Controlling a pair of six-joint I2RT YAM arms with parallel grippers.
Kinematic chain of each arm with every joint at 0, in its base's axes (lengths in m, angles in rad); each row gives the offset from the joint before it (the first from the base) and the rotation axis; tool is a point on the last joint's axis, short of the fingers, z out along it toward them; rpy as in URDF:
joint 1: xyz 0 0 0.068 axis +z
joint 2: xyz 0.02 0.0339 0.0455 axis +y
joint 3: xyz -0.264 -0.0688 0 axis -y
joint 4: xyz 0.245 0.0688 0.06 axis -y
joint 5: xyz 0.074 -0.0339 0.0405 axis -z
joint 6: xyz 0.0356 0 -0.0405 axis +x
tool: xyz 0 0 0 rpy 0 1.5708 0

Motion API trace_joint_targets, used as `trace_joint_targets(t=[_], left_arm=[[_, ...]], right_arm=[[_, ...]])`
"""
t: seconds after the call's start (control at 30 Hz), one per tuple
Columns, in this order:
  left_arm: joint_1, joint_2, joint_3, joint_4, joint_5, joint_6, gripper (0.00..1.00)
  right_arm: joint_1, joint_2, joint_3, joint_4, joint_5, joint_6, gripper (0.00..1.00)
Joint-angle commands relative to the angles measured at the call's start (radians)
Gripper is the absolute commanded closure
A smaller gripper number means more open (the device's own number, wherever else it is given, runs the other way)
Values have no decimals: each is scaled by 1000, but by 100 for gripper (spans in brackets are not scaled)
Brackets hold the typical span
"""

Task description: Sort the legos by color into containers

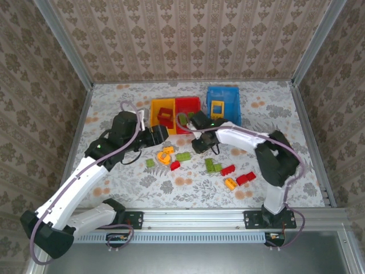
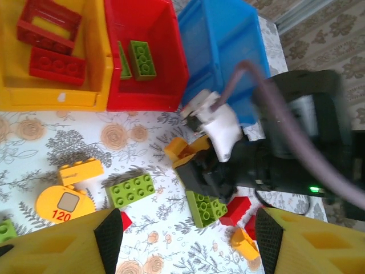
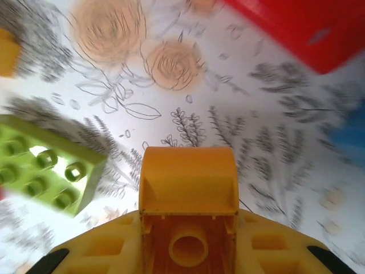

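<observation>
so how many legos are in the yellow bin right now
2, both red: an open frame and a studded brick lying next to it. The left end of the yellow bin is cut off in the left wrist view, so another could be hidden there.

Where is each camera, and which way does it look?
Top: high behind, looking down at the table; left arm and right arm show.
Left wrist: on the left arm, facing the red bin; fingers at bottom.
Right wrist: low over the table, fingers holding an orange brick.
Shared: top and left wrist see the red bin.
</observation>
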Motion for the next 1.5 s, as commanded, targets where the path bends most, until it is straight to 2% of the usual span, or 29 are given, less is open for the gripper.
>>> trace_joint_targets(t=[0.0,0.13,0.27,0.4,0.6,0.73,0.87,1.03,1.27,1.47], left_arm=[[-52,93,103,26,47,78,34],[-130,202,192,-17,20,166,35],[-168,260,228,-59,-11,242,35],[-196,287,231,-151,-40,336,35],[-220,291,156,-293,-72,408,34],[-236,284,78,-319,-78,395,32],[-253,311,13,-306,-69,379,31],[-273,389,-16,-280,-112,397,29],[-275,527,-8,-252,-159,437,28],[-257,594,-13,-202,-162,455,27]], right_arm=[[-98,-176,-28,15,11,125,79],[-225,-195,-44,80,-67,190,79],[-302,-58,73,53,-143,246,79],[-332,69,184,-2,-153,299,76],[-338,132,235,-28,-156,322,55],[-329,67,219,-8,-136,304,46],[-299,-40,198,-1,-98,264,41],[-242,-212,56,64,-88,252,37],[-187,-453,-187,182,-176,332,32],[-173,-601,-307,228,-275,406,30]])
